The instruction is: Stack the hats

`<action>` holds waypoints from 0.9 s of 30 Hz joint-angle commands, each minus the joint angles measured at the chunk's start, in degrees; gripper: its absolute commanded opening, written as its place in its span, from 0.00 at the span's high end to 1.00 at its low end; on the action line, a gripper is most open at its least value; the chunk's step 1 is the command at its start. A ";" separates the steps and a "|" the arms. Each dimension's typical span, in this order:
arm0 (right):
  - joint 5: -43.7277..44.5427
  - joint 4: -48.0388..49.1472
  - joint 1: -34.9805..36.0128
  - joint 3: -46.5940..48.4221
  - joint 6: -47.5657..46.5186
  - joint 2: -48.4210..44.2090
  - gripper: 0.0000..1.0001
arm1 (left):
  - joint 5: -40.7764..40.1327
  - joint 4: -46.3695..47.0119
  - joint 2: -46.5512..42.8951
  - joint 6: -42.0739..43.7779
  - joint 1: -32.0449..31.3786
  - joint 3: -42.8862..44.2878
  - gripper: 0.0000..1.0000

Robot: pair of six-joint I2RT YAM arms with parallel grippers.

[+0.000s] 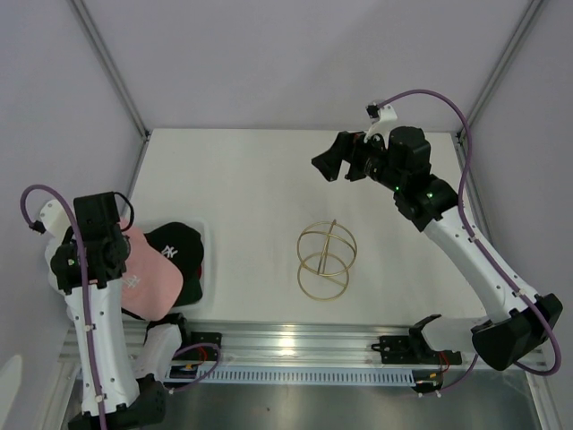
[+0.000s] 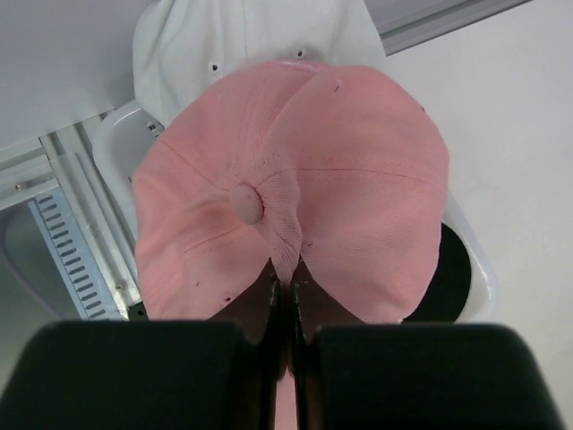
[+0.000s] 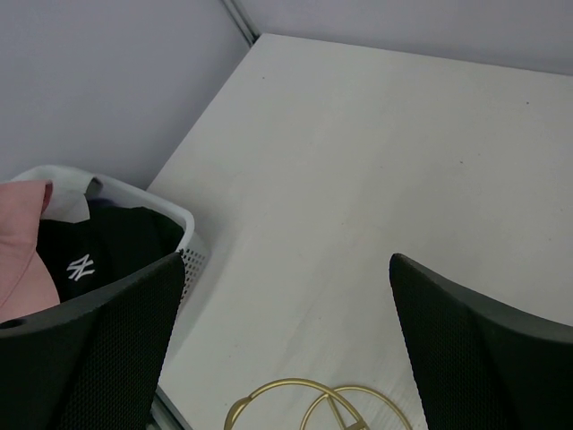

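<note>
Left tool tight on pink cap; right tool wide above table.

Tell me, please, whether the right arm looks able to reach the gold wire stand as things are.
Probably yes: the right claw hangs open above the table just beyond the gold wire stand, and nothing lies between them.

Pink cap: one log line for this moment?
left gripper: shut on pink cap | right gripper: open, empty | black cap: in basket
</note>
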 commanded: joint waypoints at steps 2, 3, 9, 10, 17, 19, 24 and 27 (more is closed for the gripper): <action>-2.23 2.25 0.19 0.95 1.36 0.02 0.00 | -0.88 0.12 -1.64 2.84 0.63 6.99 0.99; -2.75 2.34 0.19 1.04 1.54 0.20 0.01 | -0.45 0.91 -2.25 4.94 0.71 8.83 0.99; -11.53 5.67 0.28 2.19 3.55 0.82 0.01 | 8.77 4.78 -1.12 4.62 0.71 23.77 0.99; -14.16 9.25 0.45 1.84 4.60 0.38 0.00 | 12.79 5.13 -0.25 3.56 0.71 25.27 0.99; -14.10 20.43 2.47 0.43 19.53 1.60 0.00 | 26.19 18.66 -1.64 -19.16 -1.38 17.66 0.99; -13.66 22.02 3.43 0.08 20.87 1.78 0.00 | 23.31 21.04 -1.47 -23.76 -4.54 16.32 0.99; -9.09 30.01 8.00 -2.03 21.93 1.61 0.00 | 9.51 19.12 3.17 -41.24 -19.91 18.33 0.99; -7.95 34.41 11.24 -3.44 20.71 1.70 0.00 | 9.66 16.22 6.87 -49.51 -23.19 20.71 0.99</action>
